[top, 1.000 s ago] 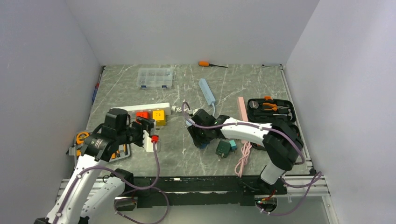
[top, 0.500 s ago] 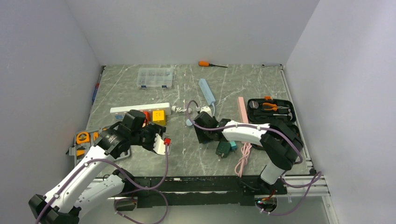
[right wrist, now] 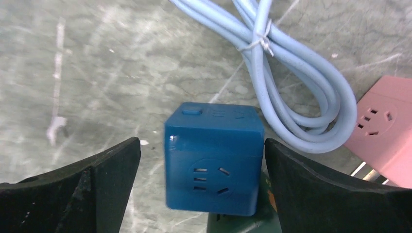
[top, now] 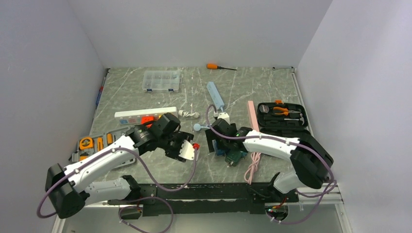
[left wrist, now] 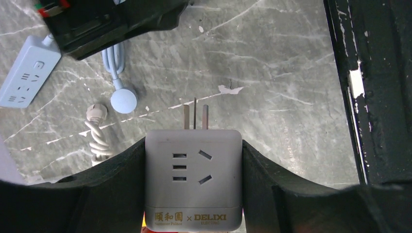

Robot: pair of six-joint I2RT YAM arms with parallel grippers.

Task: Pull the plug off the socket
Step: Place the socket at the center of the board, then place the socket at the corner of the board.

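Left hand (left wrist: 193,148) pinches grey adapter plug (left wrist: 193,179) by its two flanks, off any socket, over bare marble surface (left wrist: 291,73). Its three prongs (left wrist: 195,115) point straight out past the fingertips, along the hand's long axis; socket face toward the wrist camera. Right hand (right wrist: 201,160) spread around blue cube socket (right wrist: 214,155); gap on one side, other finger just beside it.
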